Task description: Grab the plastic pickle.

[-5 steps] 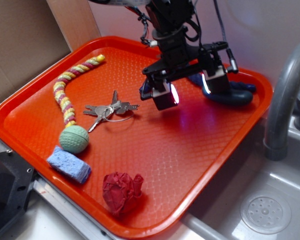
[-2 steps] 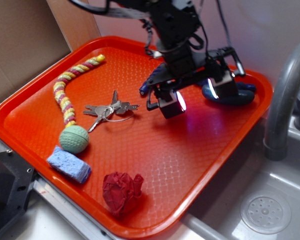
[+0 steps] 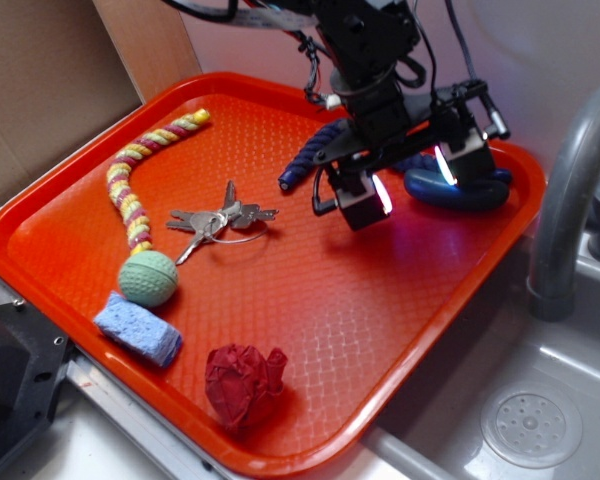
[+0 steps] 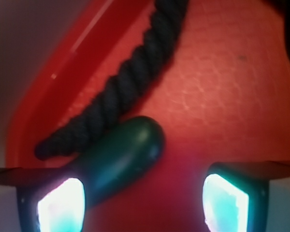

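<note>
one orange tray [image 3: 310, 330] carries every item listed; places are given relative to it. one gripper [image 3: 412, 188], black with lit pads, hangs over the tray's far right part, jaws spread wide with nothing between them. plastic pickle [image 3: 458, 191]: smooth, dark teal-grey, rounded ends, lying near the tray's far right rim; in the exterior view part of its upper middle is hidden behind the gripper. in the wrist view the plastic pickle [image 4: 120, 157] lies slantwise, one end passing beside the left lit pad [image 4: 60, 205], the rounded other end reaching toward the middle of the gap; the right pad [image 4: 225, 200] stands well apart from it. navy braided rope [image 3: 305, 162]: curving along the far side of the tray, one end toward the tray's middle; in the wrist view the rope [image 4: 121, 87] runs just beside the pickle, whether touching cannot be told. bunch of keys [image 3: 220, 220]: near the tray's middle. yellow-and-pink twisted rope [image 3: 140, 170]: left part of the tray. green ball [image 3: 147, 278]: at that rope's near end. blue sponge [image 3: 138, 328]: near left rim, just beside the ball. crumpled red cloth [image 3: 245, 385]: near the front rim. grey tap pipe [image 3: 565, 200]: off the tray, past its right rim.
</note>
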Controlling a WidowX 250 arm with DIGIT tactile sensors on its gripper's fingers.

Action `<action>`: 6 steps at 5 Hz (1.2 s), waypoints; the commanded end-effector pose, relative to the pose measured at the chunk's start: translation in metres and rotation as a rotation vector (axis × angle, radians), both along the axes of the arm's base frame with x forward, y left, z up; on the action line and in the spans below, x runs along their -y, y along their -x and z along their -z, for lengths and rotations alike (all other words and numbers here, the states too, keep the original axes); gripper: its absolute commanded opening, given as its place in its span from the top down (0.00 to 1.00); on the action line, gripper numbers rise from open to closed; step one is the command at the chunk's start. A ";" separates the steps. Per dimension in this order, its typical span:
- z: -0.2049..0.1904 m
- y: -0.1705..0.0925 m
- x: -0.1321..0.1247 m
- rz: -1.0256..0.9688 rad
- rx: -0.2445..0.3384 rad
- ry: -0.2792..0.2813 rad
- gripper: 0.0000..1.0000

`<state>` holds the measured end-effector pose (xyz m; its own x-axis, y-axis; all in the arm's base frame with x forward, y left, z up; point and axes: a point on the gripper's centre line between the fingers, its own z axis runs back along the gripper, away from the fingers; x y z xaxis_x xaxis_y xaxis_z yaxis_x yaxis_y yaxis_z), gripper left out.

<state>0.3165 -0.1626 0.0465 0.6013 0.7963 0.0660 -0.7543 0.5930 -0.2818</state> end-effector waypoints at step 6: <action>-0.021 0.020 -0.008 0.317 -0.300 -0.053 1.00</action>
<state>0.2792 -0.1567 0.0380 0.8106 0.5663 -0.1488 -0.5688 0.8219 0.0297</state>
